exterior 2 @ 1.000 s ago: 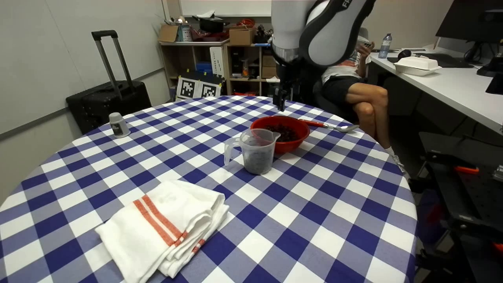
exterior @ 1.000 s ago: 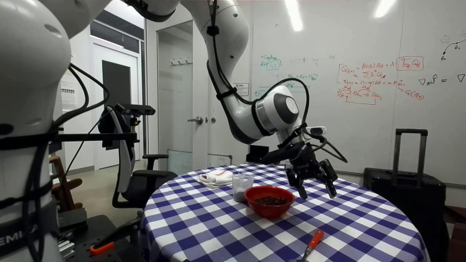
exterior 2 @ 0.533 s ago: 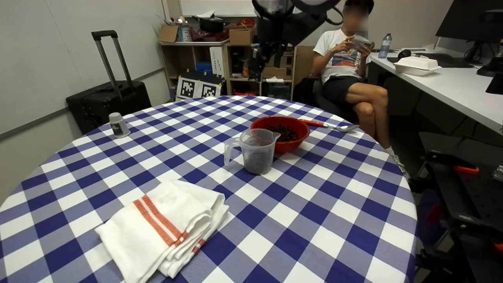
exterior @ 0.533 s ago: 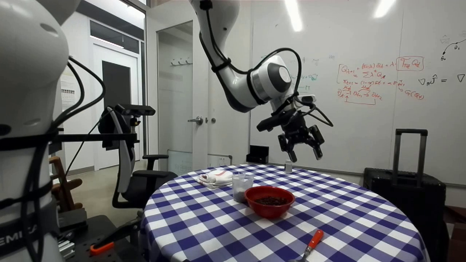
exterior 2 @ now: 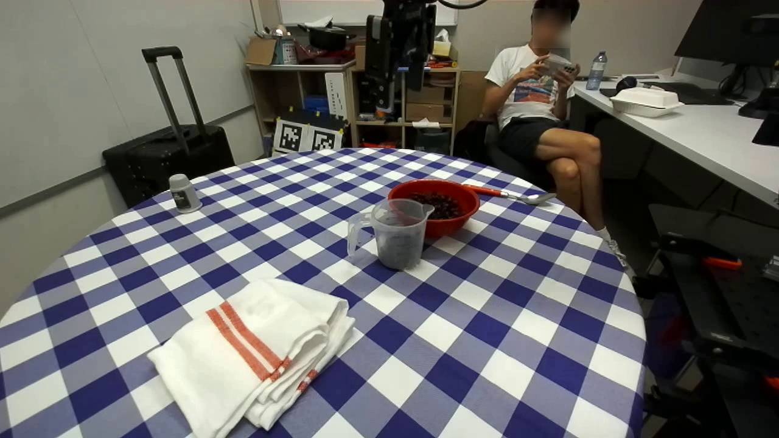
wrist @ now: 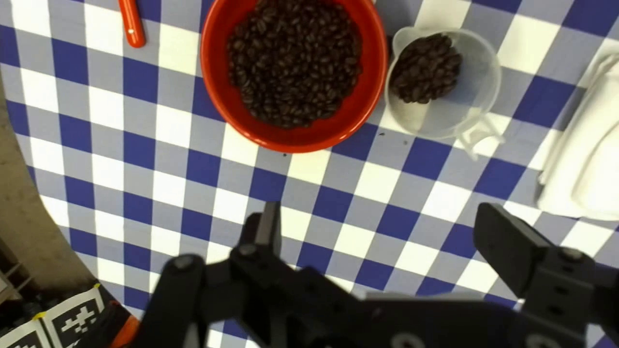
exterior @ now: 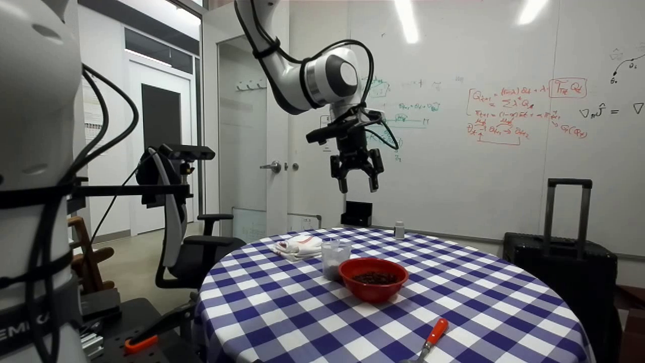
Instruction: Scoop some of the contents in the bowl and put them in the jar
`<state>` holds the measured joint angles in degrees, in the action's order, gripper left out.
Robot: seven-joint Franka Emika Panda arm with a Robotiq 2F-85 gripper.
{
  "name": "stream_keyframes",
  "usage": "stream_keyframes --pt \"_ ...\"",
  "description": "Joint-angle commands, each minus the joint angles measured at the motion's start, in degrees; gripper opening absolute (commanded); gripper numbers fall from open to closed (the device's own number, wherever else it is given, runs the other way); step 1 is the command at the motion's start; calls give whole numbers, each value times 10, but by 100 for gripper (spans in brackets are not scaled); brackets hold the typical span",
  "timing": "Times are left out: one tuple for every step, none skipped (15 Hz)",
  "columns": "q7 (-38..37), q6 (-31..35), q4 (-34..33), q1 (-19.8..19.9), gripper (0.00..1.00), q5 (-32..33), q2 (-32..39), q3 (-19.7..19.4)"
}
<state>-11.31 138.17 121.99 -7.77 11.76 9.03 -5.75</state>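
Observation:
The glossy red bowl (wrist: 309, 139) holds dark coffee beans (wrist: 295, 63). Close beside it stands the jar, a clear plastic measuring jug (wrist: 476, 92) with a handle; a small heap of beans (wrist: 425, 67) lies in its bottom. A spoon (exterior 2: 523, 198) with a red handle (exterior: 436, 331) rests on the tablecloth on the bowl's far side from the jug; only its handle end shows in the wrist view. High above the table hangs my gripper (exterior: 359, 189), fingers spread and nothing between them. In the wrist view the gripper (wrist: 378, 205) has only checked cloth behind its gap.
A folded white towel (exterior 2: 249, 347) with red stripes lies past the jug. Near the whiteboard side of the table stands a small grey-white bottle (exterior 2: 184, 193). A black suitcase (exterior: 562, 272) is beyond the table edge, and a person (exterior 2: 535, 91) sits past the table.
My gripper has risen well above the table and swung left in an exterior view, turning to point more straight down. It has stayed open. The bowl, jug, spoon and towel have not moved.

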Motion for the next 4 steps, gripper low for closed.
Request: stream_keyframes --pt "-12 -7 14 17 100 3 -14 28" --pt "-22 -10 28 17 100 2 -27 35" --pt "-26 -11 39 17 100 2 -37 39" --pt "-28 -11 46 17 100 2 -43 41"
